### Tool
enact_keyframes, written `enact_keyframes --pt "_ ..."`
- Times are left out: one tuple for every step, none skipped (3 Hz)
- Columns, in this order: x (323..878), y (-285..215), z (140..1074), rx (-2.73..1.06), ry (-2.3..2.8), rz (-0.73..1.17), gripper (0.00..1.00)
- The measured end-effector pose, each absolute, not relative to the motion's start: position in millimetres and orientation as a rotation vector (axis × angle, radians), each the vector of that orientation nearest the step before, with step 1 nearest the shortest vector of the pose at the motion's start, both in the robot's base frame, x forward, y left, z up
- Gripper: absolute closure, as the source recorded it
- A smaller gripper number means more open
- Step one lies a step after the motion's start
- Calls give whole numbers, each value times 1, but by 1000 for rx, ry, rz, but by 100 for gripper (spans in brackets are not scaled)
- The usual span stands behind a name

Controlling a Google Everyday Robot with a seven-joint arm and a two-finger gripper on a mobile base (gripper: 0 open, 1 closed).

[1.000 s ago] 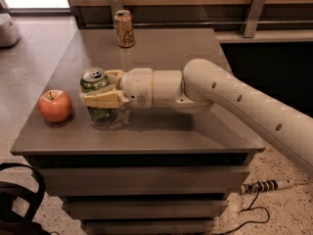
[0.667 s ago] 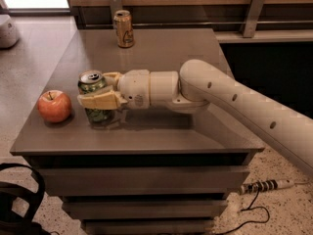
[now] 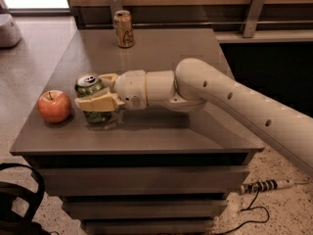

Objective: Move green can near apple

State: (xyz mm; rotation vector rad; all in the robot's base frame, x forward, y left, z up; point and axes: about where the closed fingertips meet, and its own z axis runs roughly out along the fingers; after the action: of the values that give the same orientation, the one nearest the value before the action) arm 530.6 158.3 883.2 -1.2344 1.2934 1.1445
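Your hand (image 3: 93,93), left of centre, is opening around the green can (image 3: 88,81) near the apple (image 3: 54,106); a rough release could tip it against the apple.

We record that the gripper (image 3: 94,93), fingers now opening around the green can (image 3: 89,82), has carried it slightly leftward over the worktop (image 3: 161,131). The gap to the apple (image 3: 55,105) has narrowed; the two now stand just beside each other, not touching.
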Motion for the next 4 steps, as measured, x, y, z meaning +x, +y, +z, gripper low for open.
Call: enact_keyframes --pt "529 160 884 -1236 1292 1149 61" --pt "528 162 884 -1240 1289 1151 36" --pt "527 164 885 -1243 1287 1154 14" --pt "526 166 885 -1247 1284 1156 0"
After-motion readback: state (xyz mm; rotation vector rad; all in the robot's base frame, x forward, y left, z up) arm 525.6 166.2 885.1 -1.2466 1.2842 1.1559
